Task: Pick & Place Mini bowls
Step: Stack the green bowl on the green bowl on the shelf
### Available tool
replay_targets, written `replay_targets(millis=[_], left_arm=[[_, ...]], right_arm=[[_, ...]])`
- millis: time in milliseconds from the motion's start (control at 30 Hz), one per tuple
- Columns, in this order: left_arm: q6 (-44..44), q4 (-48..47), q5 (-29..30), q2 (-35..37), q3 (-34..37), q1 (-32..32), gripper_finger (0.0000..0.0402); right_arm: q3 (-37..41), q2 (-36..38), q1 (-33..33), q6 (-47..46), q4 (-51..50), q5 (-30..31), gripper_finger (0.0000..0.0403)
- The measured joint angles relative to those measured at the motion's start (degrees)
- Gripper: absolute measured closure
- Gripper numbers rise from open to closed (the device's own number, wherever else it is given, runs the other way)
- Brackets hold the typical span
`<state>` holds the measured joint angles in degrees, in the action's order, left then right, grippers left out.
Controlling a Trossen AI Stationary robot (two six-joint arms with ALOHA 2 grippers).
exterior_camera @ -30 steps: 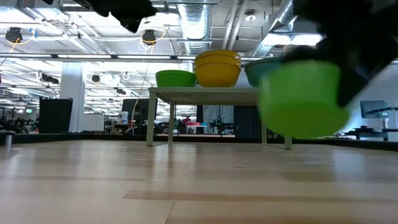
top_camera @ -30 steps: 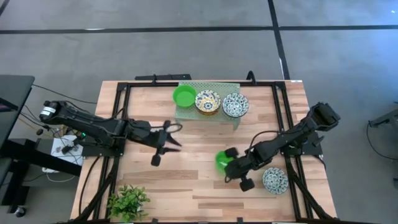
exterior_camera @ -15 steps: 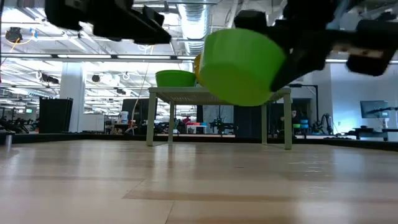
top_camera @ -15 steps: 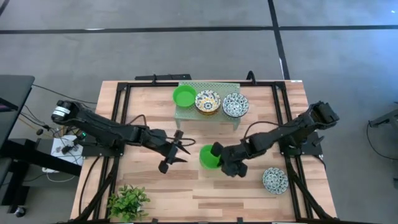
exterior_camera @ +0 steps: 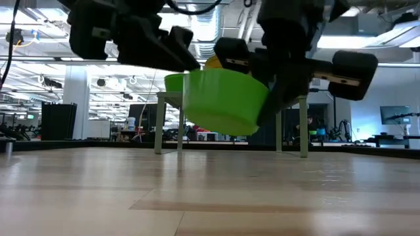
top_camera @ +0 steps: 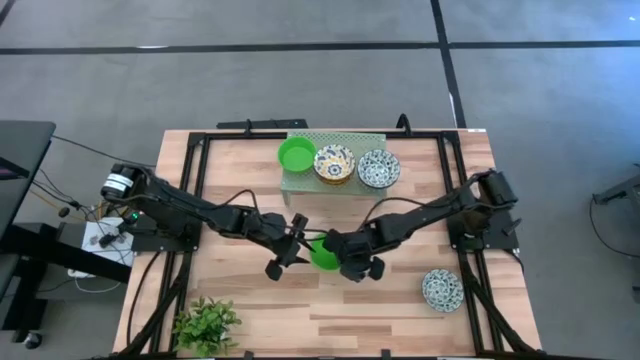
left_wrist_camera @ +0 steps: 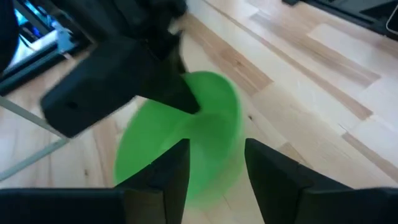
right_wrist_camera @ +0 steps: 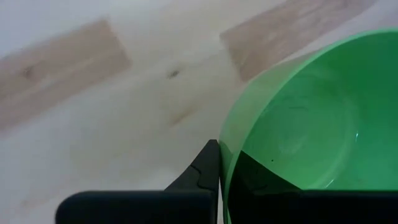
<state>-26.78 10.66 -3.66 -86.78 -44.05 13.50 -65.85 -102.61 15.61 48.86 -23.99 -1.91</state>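
While the right gripper (top_camera: pixel 345 262) holds a green mini bowl (top_camera: pixel 323 254) clamped by its rim above the table's (top_camera: pixel 400 300) middle, the left gripper (top_camera: pixel 297 247), jaws apart, meets it from the left.

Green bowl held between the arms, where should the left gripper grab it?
Probably the free rim of the green bowl on the side facing the left gripper, coming in level from there. The right gripper pinches the opposite rim, and the thin wall suits one finger inside, one outside.
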Motion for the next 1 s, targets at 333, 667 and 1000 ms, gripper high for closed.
replay_targets(millis=[333,667,1000], left_arm=[[0.0,-0.2,0.0,-1.5,0.0,0.0,0.0267],[0.0,-0.6,-0.4,-1.5,0.0,0.0,0.0298],[0.0,-2.5,-0.4,-1.4,0.0,0.0,0.0333]], right_arm=[[-1.6,-0.7,-2.0,3.6,-1.0,-3.2,0.0397],[-1.8,-0.4,-2.4,3.5,0.2,-2.7,0.0394],[-6.1,-0.4,-2.6,-6.9,-3.7,-2.8,0.0362]])
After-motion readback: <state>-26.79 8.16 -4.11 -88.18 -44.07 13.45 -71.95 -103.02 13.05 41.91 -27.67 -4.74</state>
